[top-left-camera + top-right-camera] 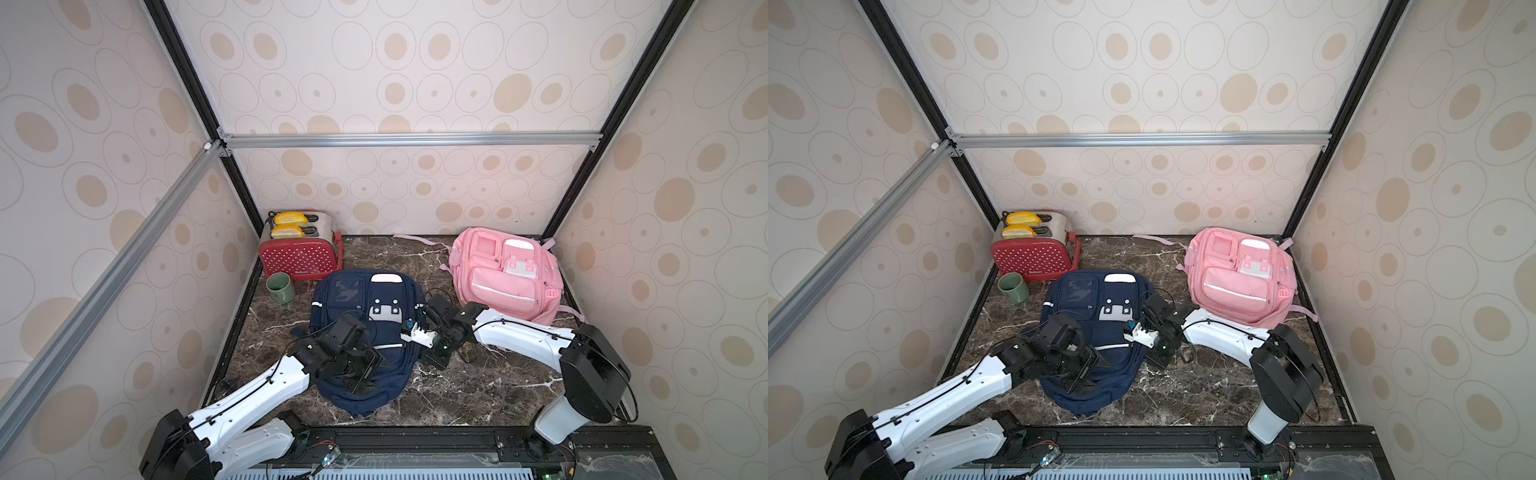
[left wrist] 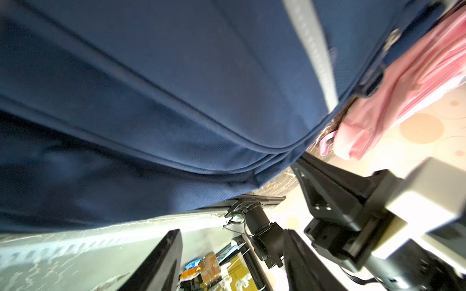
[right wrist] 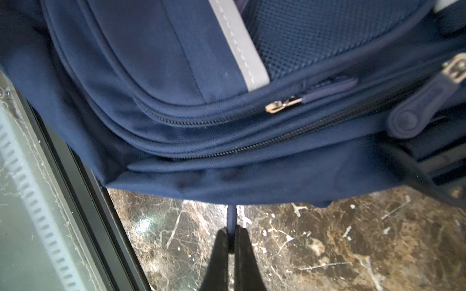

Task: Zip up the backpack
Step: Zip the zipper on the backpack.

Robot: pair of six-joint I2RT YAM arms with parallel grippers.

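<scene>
The navy backpack (image 1: 365,316) (image 1: 1096,307) lies flat in the middle of the marble table. My left gripper (image 1: 361,374) (image 1: 1081,372) hovers over its near end. In the left wrist view that gripper (image 2: 232,262) is open with nothing between its fingers, and the navy fabric (image 2: 176,100) is close above. My right gripper (image 1: 432,355) (image 1: 1158,353) is at the bag's right edge. It (image 3: 231,230) is shut on a thin navy tab (image 3: 232,216) coming from the bag's edge. Two zipper sliders (image 3: 285,102) (image 3: 454,68) with navy pulls show on the side.
A pink backpack (image 1: 507,274) lies at the back right, close behind my right arm. A red toaster (image 1: 297,249) with yellow toast and a green mug (image 1: 280,286) stand at the back left. Walls enclose three sides, and a black rail (image 1: 415,436) runs along the front.
</scene>
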